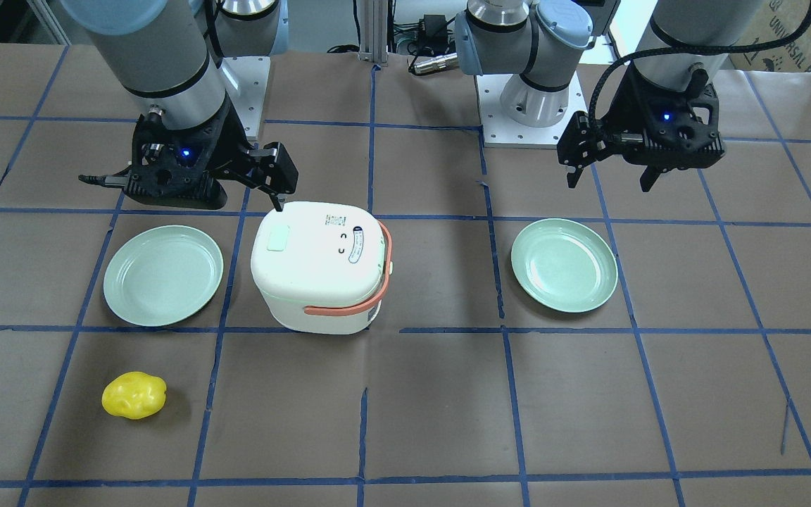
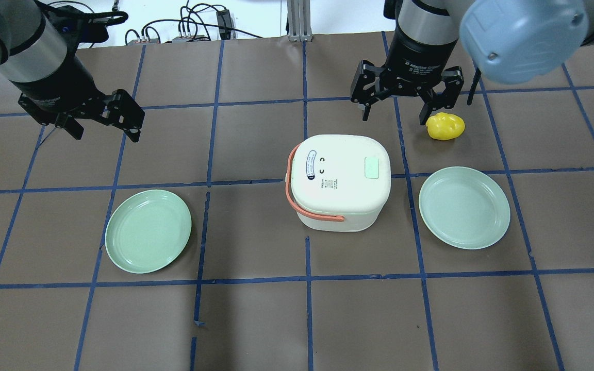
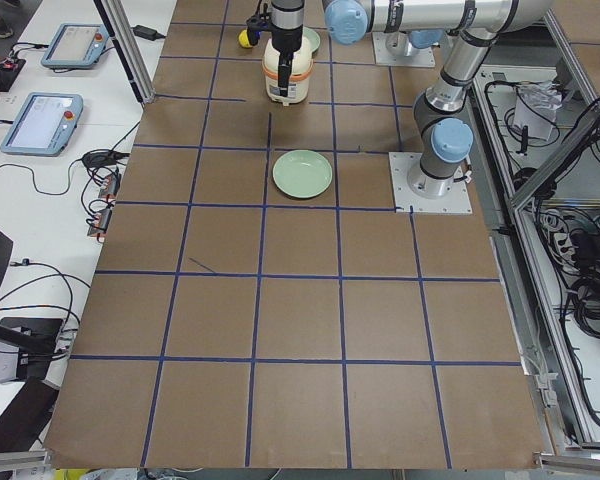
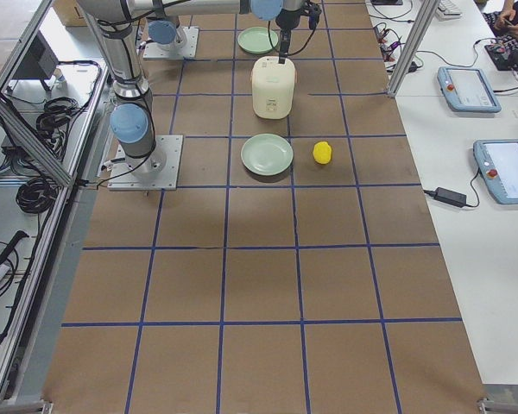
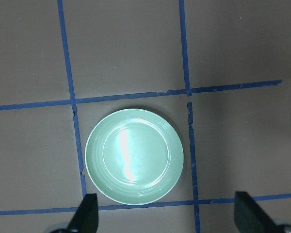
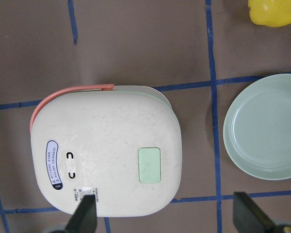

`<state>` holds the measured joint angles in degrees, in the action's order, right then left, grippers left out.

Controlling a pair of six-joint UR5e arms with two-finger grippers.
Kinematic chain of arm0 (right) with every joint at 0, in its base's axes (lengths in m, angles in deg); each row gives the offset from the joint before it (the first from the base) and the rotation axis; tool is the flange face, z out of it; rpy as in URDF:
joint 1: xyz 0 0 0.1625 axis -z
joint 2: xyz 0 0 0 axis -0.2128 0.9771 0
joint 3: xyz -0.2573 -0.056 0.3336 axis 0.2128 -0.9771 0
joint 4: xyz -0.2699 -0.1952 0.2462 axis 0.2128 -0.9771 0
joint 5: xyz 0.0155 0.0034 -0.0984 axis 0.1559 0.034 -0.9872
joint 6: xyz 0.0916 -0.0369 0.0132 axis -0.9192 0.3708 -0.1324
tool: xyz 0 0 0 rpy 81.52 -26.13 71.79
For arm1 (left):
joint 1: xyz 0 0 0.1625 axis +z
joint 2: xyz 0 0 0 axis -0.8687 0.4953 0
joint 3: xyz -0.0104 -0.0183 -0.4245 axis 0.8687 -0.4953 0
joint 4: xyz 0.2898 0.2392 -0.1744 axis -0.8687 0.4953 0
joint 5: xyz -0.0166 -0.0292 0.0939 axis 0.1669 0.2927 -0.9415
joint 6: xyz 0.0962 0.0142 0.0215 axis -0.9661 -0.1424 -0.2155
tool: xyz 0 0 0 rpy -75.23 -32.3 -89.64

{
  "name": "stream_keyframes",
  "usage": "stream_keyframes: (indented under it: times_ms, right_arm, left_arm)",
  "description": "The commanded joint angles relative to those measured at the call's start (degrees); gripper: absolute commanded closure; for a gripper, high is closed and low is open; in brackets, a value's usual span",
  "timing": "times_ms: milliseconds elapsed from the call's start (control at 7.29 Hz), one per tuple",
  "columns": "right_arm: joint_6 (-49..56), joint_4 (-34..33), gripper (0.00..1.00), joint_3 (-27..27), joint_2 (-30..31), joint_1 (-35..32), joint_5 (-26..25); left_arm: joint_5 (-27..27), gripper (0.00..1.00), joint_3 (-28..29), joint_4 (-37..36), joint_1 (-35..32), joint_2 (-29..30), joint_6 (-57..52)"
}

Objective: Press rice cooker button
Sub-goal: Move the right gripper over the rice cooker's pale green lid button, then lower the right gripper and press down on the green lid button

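Note:
The white rice cooker [image 1: 317,264] with an orange handle stands mid-table, lid shut; it also shows in the overhead view [image 2: 341,180]. Its pale green button [image 2: 372,168] sits on the lid toward my right side, and shows in the front view [image 1: 279,239] and the right wrist view [image 6: 149,165]. My right gripper [image 2: 394,116] is open and empty, hovering well above the cooker [image 6: 104,150], not touching it. My left gripper [image 2: 105,129] is open and empty, above the table far to the cooker's left.
A green plate [image 2: 464,206] lies right of the cooker and another green plate [image 2: 147,231] lies left of it, below my left gripper [image 5: 167,218]. A yellow lemon [image 2: 445,126] lies on the table beyond the right plate.

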<state>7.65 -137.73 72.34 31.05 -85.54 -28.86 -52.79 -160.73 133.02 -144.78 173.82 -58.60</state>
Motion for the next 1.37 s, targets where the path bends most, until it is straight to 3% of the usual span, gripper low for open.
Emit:
stream_keyframes:
  times_ms: [0,137,275,1235]
  right_arm:
    - [-0.39,-0.95,0.46,2.61,0.46,-0.08,3.10]
    - [-0.57,-0.95,0.81,4.62,0.72,-0.08,6.17]
    - [-0.31,-1.04,0.88,5.51,1.33,-0.08,6.98]
    - [-0.39,-3.15,0.92,6.14,0.72,-0.08,6.81]
  left_arm:
    - [0.00,0.00,0.00,0.00,0.00,0.00,0.03]
    - [0.00,0.00,0.00,0.00,0.00,0.00,0.03]
    - [0.00,0.00,0.00,0.00,0.00,-0.08,0.03]
    - [0.00,0.00,0.00,0.00,0.00,0.00,-0.06]
